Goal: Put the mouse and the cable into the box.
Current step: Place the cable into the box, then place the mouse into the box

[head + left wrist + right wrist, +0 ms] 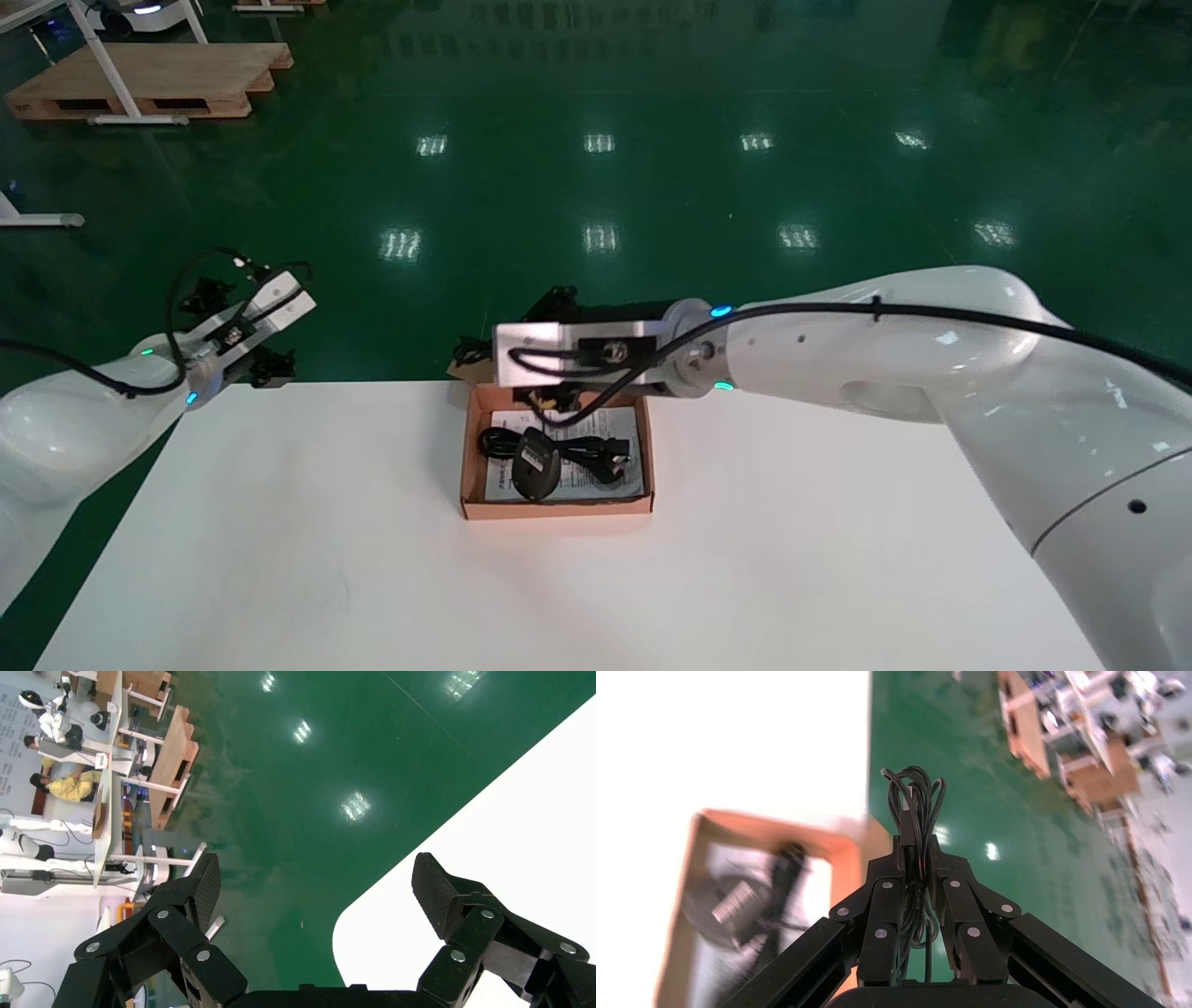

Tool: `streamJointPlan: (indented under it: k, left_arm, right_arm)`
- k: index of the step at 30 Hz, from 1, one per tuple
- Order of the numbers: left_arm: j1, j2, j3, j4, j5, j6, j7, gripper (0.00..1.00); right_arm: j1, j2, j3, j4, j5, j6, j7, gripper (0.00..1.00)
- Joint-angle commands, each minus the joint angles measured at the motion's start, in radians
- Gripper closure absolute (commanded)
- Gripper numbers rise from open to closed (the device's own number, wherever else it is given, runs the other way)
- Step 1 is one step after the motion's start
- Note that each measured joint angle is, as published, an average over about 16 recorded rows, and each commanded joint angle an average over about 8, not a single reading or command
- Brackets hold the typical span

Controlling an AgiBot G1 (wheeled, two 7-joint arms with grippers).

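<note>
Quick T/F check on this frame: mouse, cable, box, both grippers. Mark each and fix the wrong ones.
1. The mouse lies inside the box. True.
2. The right gripper is clamped on a bundle of cable. True.
3. The left gripper holds the mouse. False: it is open and empty, off the far left corner of the table.
4. The box stands on the green floor. False: it sits on the white table, with the right gripper by its far end.
</note>
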Motion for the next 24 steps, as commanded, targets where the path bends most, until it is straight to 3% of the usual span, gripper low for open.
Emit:
streamJointPlan:
  k: [1,7,16,17,24]
  left_arm:
    - [0.000,0.000,0.000,0.000,0.000,0.000,0.000,0.00]
    - [0.000,0.000,0.000,0.000,0.001,0.000,-0.001,0.00]
    - [0.000,0.000,-0.001,0.000,0.002,0.000,-0.002,0.00]
    - [0.000,0.000,-0.001,0.000,0.002,0.000,-0.002,0.00]
    - [-0.001,-0.001,-0.001,0.001,0.002,-0.001,-0.002,0.00]
  right_arm:
    - [-0.015,0.000,-0.059,0.043,0.031,0.001,0.022,1.00]
    - [-0.005,0.002,-0.194,0.086,0.102,0.073,0.091,1.00]
    - [-0.004,0.004,-0.347,0.041,0.137,0.168,0.162,1.00]
    - [-0.006,0.005,-0.357,0.037,0.138,0.172,0.164,0.92]
    - [-0.018,0.006,-0.395,0.035,0.172,0.195,0.173,0.05]
